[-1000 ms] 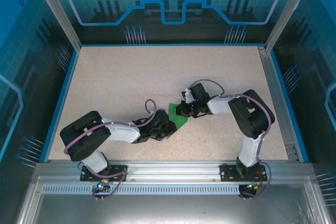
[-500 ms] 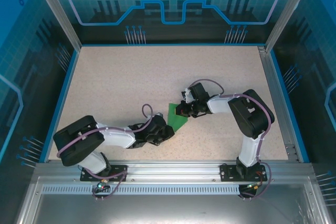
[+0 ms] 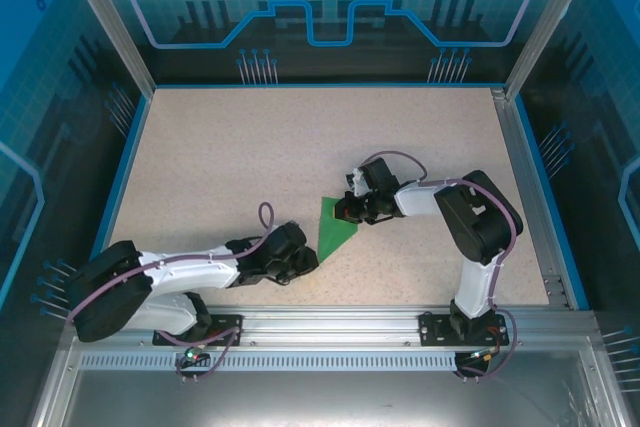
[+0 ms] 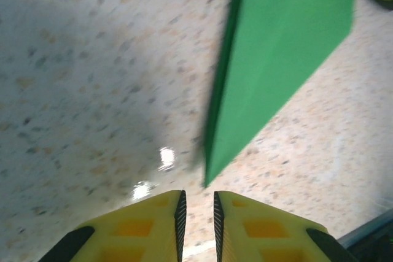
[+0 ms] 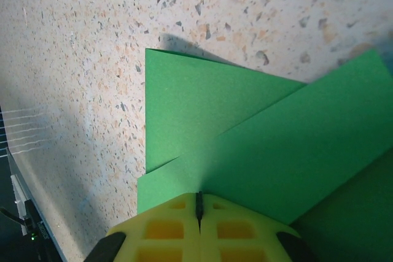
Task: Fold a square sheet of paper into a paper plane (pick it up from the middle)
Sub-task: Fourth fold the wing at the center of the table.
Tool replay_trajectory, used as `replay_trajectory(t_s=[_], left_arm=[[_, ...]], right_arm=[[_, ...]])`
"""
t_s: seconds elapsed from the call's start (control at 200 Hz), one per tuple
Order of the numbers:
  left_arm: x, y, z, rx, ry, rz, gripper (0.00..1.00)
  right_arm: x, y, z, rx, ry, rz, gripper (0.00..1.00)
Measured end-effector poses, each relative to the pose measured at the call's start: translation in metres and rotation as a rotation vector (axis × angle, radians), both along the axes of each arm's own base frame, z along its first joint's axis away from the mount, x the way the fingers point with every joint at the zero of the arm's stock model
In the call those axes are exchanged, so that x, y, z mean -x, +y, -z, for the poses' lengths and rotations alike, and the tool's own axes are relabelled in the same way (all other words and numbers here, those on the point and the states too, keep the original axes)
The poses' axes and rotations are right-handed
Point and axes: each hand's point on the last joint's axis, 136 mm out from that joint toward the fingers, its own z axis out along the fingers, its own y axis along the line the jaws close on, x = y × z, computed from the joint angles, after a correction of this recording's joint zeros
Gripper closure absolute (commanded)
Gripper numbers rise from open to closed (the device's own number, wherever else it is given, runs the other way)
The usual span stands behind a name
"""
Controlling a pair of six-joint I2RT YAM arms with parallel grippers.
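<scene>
Left gripper (image 4: 196,199) withdrawn — paper (image 4: 276,59) edge blurred.

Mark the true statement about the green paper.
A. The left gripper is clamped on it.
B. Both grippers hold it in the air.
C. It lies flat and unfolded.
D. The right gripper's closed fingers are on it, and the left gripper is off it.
D: the right gripper, fingers together, sits on the folded green paper, while the left gripper stops short of the paper's pointed tip.
</scene>
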Motion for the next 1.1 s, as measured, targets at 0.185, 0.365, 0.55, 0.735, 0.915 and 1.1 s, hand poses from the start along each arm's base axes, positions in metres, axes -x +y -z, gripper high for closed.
replay_trajectory(t_s=[0.185, 0.365, 0.55, 0.735, 0.915, 1.1], left_arm=[[-0.026, -0.011, -0.021, 0.05, -0.063, -0.01, 0.75], [-0.046, -0.031, -0.025, 0.077, -0.088, 0.014, 0.78], [-0.049, -0.03, 0.002, 0.025, -0.033, 0.001, 0.81], [-0.036, -0.015, 0.024, -0.003, 0.009, -0.014, 0.82], [-0.037, -0.022, 0.023, 0.049, -0.001, -0.008, 0.84], [-0.037, -0.022, 0.024, 0.042, 0.005, -0.008, 0.85]], right_arm=[[0.0, 0.0, 0.0, -0.004, 0.0, 0.005, 0.95], [0.0, 0.0, -0.001, -0.008, 0.001, 0.014, 0.95], [0.0, -0.002, -0.002, -0.003, -0.004, 0.021, 0.91], [0.005, -0.011, -0.01, 0.047, -0.007, 0.017, 0.86], [0.004, -0.011, -0.044, 0.029, -0.082, -0.003, 0.88], [0.011, 0.002, -0.045, 0.003, -0.086, -0.048, 0.92]])
